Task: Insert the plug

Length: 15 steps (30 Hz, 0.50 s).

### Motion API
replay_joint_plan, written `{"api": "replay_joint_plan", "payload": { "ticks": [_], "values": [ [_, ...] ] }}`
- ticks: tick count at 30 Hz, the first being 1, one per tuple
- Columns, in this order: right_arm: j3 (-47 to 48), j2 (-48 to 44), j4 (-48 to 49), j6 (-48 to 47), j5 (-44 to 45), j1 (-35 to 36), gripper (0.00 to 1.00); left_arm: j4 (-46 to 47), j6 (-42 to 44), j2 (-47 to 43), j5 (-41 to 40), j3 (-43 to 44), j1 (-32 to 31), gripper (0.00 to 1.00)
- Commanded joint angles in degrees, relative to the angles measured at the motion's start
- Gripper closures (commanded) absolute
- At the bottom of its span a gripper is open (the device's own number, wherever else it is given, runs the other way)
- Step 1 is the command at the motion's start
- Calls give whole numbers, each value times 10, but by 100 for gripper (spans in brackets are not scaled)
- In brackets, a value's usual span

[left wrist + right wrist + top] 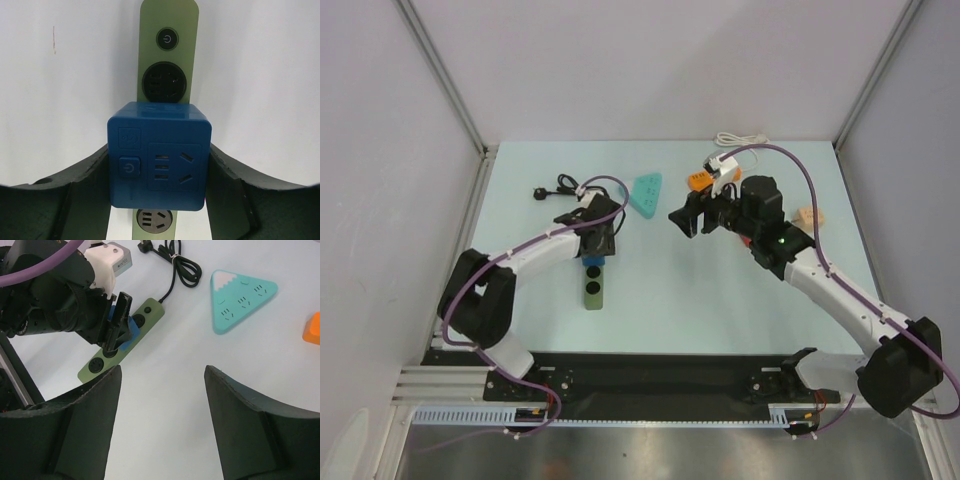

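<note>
- The plug (538,193) lies flat on the table (720,300) at the far left, at 10 o'clock from the left gripper (594,252) and well apart from it.
- It looks small, light and hard-shelled. Its thin black cord (566,184) is limp and bundled in several loops, so it would likely trail and tug.
- The best hold is probably across the plug body's 2 side faces, behind the prongs and not on the cord.
- The left gripper's jaws pinch a blue cube adapter (165,170), which sits over the green power strip (592,290).
- A teal triangular strip (645,193) lies at 1 o'clock from that gripper.
- The right gripper (692,215) hangs at 3 o'clock from the teal strip, jaws spread and empty.
</note>
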Motion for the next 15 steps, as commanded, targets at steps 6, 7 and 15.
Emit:
{"api": "replay_joint_plan", "payload": {
  "ticks": [6, 7, 15],
  "values": [
    [-1, -30, 21, 11, -10, -6, 27, -102, -18, 13, -17, 105, 7, 20],
    [2, -32, 19, 11, -11, -6, 26, -109, -20, 11, -16, 112, 7, 13],
    [13, -48, -24, 11, 14, -9, 25, -172, -20, -23, -8, 163, 7, 0]
  ]
}}
